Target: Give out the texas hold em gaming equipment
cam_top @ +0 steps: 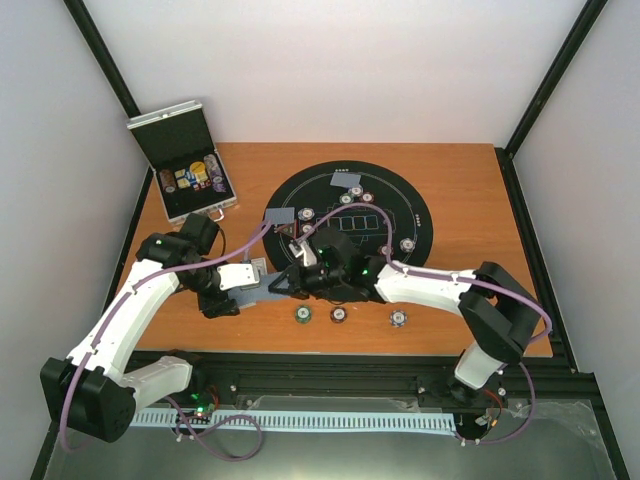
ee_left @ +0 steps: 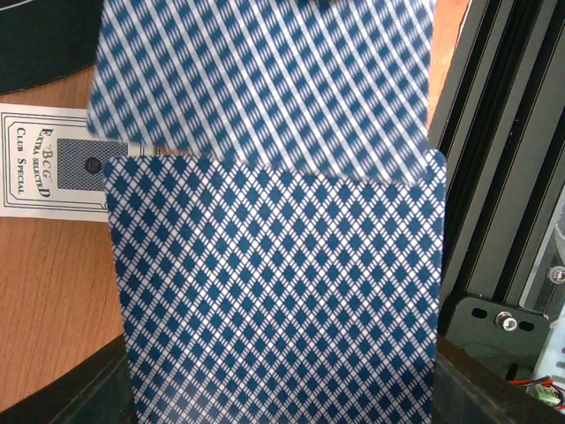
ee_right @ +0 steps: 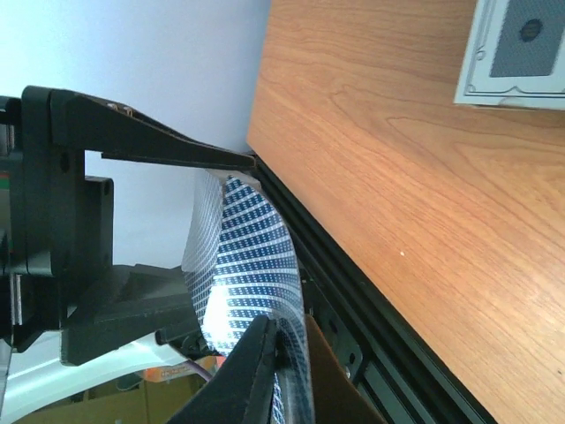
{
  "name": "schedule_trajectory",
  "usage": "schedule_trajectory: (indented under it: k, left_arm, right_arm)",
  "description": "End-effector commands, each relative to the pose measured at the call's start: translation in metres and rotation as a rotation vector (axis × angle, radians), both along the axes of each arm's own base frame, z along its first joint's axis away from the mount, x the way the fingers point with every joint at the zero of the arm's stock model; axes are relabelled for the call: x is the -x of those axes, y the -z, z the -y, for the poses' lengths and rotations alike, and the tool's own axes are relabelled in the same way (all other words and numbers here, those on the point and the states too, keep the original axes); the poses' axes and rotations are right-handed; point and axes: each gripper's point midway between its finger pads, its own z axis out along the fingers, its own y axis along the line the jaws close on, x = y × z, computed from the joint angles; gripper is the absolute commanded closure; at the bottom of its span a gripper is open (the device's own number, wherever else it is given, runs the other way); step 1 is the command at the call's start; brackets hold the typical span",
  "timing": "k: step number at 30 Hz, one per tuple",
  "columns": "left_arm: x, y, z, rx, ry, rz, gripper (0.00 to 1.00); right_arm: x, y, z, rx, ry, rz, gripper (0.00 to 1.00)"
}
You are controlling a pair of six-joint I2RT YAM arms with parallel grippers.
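Right pincer [cam_top: 292,277] is pinching the top card [ee_left: 265,79] off the deck [ee_left: 274,291], which left pincer [cam_top: 248,287] is clamping just left of the mat [cam_top: 397,190]. The card is bowing, so it may be slipping free or dragging another along.

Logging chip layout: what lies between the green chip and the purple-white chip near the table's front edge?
A maroon chip, touching neither, in the top view.

High rear view over the whole table [cam_top: 460,190]; both wrist views close on the same cards [ee_left: 274,291].
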Motion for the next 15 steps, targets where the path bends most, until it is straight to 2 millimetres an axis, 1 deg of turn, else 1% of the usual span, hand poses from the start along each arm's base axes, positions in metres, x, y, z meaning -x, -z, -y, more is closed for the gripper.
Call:
schedule_trajectory:
  k: [1,3,6,9,10,11,15]
  left_arm:
    - [-0.003,-0.009,0.003,0.024,0.020,0.043,0.99]
    - [-0.003,-0.009,0.003,0.022,0.021,0.040,0.99]
    - [-0.003,-0.010,0.002,0.019,0.021,0.042,0.99]
    - [-0.003,-0.010,0.002,0.018,0.020,0.042,0.99]
    - [-0.003,-0.010,0.002,0.020,0.019,0.042,0.99]
    - [-0.003,-0.011,0.003,0.021,0.021,0.044,0.99]
    - [-0.003,-0.010,0.002,0.018,0.021,0.040,0.99]
  right_arm:
    - [-0.008,-0.001,0.019,0.044,0.023,0.018,0.93]
    - [-0.015,0.000,0.033,0.059,0.043,0.026,0.93]
    - [-0.035,0.010,0.067,0.077,0.109,0.012,0.93]
    - [-0.058,0.031,0.110,0.119,0.191,-0.013,0.93]
    - [-0.063,0.039,0.123,0.138,0.204,-0.016,0.93]
    - [-0.073,0.046,0.138,0.158,0.234,-0.020,0.93]
    - [-0.092,0.068,0.171,0.222,0.282,-0.034,0.94]
